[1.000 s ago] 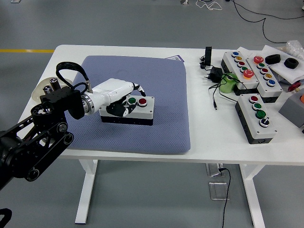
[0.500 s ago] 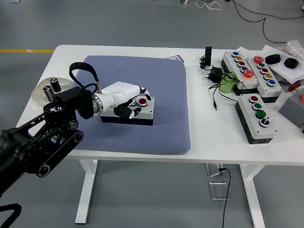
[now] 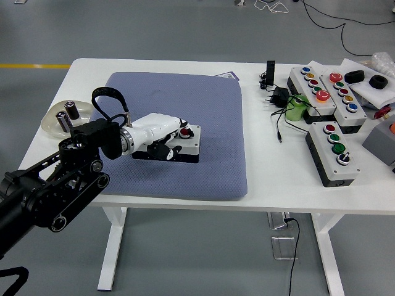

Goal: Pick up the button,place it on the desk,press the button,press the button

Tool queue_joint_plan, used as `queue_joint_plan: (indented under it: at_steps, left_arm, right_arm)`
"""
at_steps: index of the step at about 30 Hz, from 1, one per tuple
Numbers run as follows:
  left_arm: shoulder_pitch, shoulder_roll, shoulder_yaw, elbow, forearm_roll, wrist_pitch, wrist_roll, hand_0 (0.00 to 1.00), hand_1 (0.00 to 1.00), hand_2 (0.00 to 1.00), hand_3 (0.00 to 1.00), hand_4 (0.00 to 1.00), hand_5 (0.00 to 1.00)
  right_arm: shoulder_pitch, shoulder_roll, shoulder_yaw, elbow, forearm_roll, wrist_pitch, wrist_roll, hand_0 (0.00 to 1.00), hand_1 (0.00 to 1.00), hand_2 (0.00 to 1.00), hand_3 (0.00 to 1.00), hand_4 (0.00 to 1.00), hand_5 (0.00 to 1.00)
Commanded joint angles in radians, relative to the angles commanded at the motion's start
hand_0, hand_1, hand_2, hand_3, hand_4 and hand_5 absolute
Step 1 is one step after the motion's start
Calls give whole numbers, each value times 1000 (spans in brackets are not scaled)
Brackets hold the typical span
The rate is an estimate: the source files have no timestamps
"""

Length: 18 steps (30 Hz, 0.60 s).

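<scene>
**Left hand over the buttons**

The box (image 3: 176,143) lies flat on the pad (image 3: 216,123), so pressing looks under way. The left hand (image 3: 162,134) covers its green end, fingers curled down together onto it, probably pressing; the red button (image 3: 184,132) shows beside them.

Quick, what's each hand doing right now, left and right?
Left hand: lies over the button box on the blue mat, fingers curled over its top, not grasping it.
Right hand: not in view.
</scene>
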<state>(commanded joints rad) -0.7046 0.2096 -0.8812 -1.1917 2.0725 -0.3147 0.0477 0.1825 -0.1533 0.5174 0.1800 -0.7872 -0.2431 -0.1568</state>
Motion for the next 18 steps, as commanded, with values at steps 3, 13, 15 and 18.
queue_joint_plan:
  at_steps: [3,13,15,18]
  left_arm:
    - [0,0,-5,0,0,1,0,9,2,46,741,527,2]
    - [-6,8,-40,11,3,7,-2,9,2,46,740,528,2]
    - [-7,9,-39,21,3,4,-2,9,2,46,738,525,2]
    - [-5,12,-29,28,3,2,-2,9,2,46,738,525,2]
  right_arm:
    - [0,0,2,0,-3,0,0,646,530,557,631,236,253]
    - [5,1,1,0,0,0,1,645,530,557,631,235,254]
    - [6,1,0,0,-1,0,1,645,530,557,631,235,254]
    - [6,1,0,0,0,1,1,645,530,557,631,235,254]
